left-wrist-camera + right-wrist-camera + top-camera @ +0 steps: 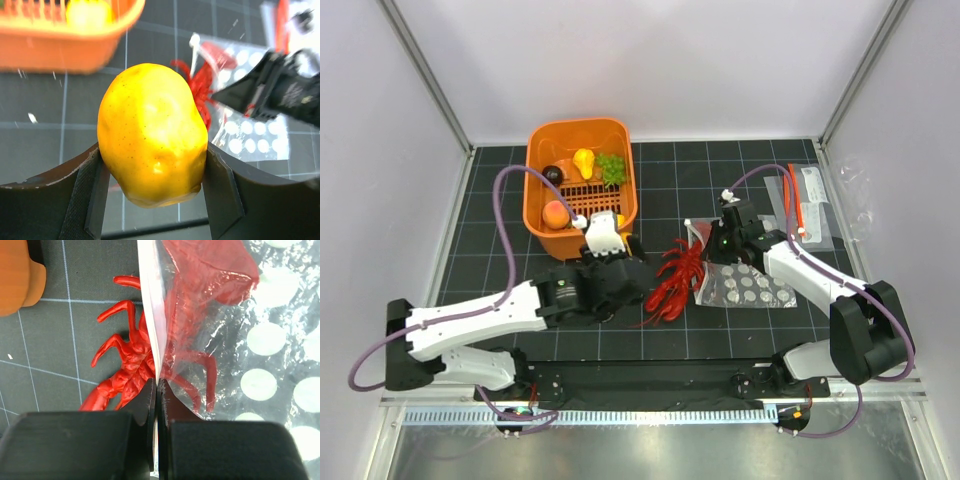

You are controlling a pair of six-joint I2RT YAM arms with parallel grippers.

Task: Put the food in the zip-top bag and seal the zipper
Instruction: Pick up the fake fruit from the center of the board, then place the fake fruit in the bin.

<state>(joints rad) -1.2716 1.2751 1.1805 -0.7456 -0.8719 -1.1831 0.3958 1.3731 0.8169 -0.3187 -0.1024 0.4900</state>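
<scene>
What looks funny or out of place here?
The red lobster is only partly in the dotted zip-top bag: one end shows through the plastic, while its legs sprawl out on the mat. The right claw pinches the bag's edge. Nothing looks spilled or broken.

White-shelled arms (470, 318), black joints and pincers (152, 170), looping purple cables (503, 215), black bases (400, 345)

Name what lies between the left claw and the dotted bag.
The red lobster lies between the left claw, shut on a yellow fruit, and the dotted bag; the top view shows it.
</scene>
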